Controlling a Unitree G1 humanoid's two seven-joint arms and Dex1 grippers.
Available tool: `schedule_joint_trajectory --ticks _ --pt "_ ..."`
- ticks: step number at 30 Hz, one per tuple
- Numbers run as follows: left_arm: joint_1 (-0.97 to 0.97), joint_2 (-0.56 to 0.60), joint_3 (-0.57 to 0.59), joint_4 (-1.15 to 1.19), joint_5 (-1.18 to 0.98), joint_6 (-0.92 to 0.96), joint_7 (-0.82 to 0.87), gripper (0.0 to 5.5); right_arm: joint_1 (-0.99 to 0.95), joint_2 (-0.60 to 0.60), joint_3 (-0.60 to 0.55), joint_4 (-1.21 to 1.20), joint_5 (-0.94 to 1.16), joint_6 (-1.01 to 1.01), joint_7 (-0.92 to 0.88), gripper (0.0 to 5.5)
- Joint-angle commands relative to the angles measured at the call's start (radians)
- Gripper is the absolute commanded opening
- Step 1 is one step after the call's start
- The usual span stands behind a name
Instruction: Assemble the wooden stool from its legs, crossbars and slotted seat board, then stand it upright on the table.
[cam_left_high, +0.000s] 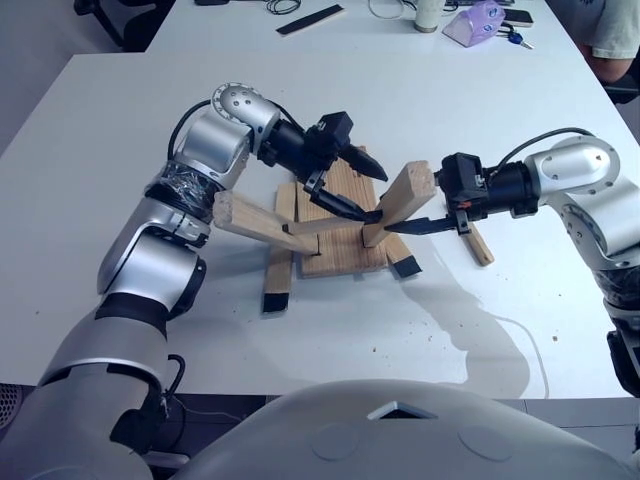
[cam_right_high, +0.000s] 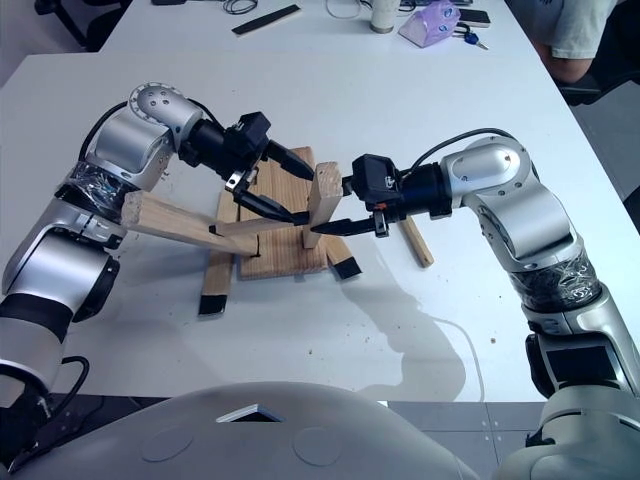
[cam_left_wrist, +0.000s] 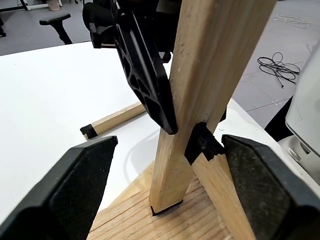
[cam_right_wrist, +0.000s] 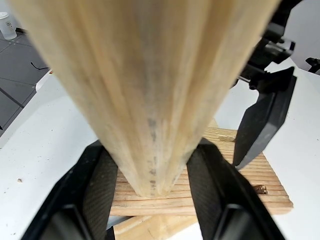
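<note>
Leg, head views: the upright leg (cam_left_high: 410, 185) stands foot-down on the seat board (cam_left_high: 340, 258), which lies flat on the table (cam_left_high: 120, 120). My right hand (cam_left_high: 420, 208) is clenched across it, below its top.
Left hand, head views: my left hand (cam_left_high: 378, 195) is released. Its fingers are spread above the crossbar (cam_left_high: 330, 226), which runs from the upright leg to a tilted leg (cam_left_high: 250, 218).
Handling: I judge the wood stiff, light and sturdy, but smooth. The flat faces close to the joint look the safest hold, because a high grip could lever the foot sideways.
Left wrist view: both pads (cam_left_wrist: 80, 185) sit wide apart and touch nothing. I cannot tell whether the foot is seated in a slot.
Right wrist view: the pads (cam_right_wrist: 105, 185) press both sides of the leg.
Around: a loose stick (cam_left_high: 478, 245) lies just beside my right hand, and a black-capped piece (cam_left_high: 275, 290) pokes from under the board.
In the way: both hands crowd one joint, so I have little room to turn either.
</note>
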Motion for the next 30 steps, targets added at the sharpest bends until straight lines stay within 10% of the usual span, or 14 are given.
schedule_joint_trajectory --ticks 1,7,13,20,30 --pt "0.005 -0.032 0.123 0.08 0.007 0.083 0.092 3.85 0.039 0.003 0.092 0.022 -0.085 0.037 0.015 1.99" --pt "-0.149 0.137 0.406 0.153 0.021 -0.024 0.22 3.85 0.094 -0.025 0.036 -0.03 -0.049 0.066 -0.029 1.99" --pt "0.232 0.405 0.426 0.124 0.216 -0.376 0.167 3.85 0.172 -0.054 -0.022 -0.09 -0.025 0.078 -0.074 1.99" --pt "0.866 0.532 0.547 -0.522 -0.064 -0.07 0.083 3.29 0.258 -0.104 -0.083 -0.13 -0.006 0.081 -0.079 1.99" --pt "0.808 0.455 0.517 -0.755 -0.116 0.087 0.201 3.29 0.199 -0.078 -0.03 -0.107 -0.019 0.078 -0.062 1.99"
